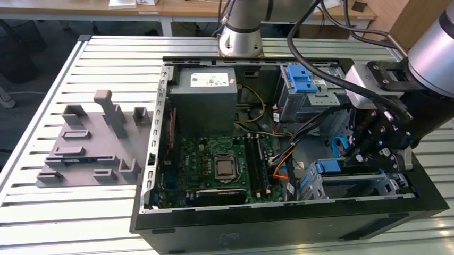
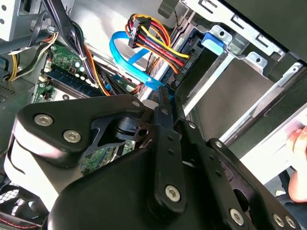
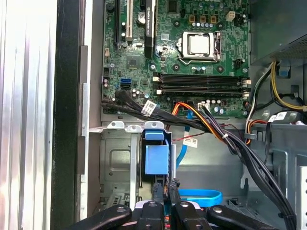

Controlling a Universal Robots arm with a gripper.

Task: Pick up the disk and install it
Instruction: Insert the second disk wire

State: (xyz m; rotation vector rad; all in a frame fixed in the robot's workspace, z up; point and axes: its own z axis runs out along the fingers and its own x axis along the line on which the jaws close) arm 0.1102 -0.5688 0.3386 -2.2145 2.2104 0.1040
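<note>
- The gripper (image 1: 369, 154) hung inside the open computer case (image 1: 284, 223), at the exterior view's right, over the lower drive bay (image 1: 354, 183).
- In the first wrist view its fingers (image 3: 165, 191) stood pressed close together, pinching a thin dark edge just below the blue carrier (image 3: 156, 158).
- The disk (image 3: 156, 158) sat on edge in that bay (only its blue frame and tab showed), beside a looping blue data cable (image 3: 199, 196).
- The motherboard (image 1: 220, 164) lay on the case floor, the grey power supply (image 1: 206, 93) behind it.
- A grey moulded fixture (image 1: 92, 143) rested on the slatted table (image 1: 42, 207), well apart from the case.
</note>
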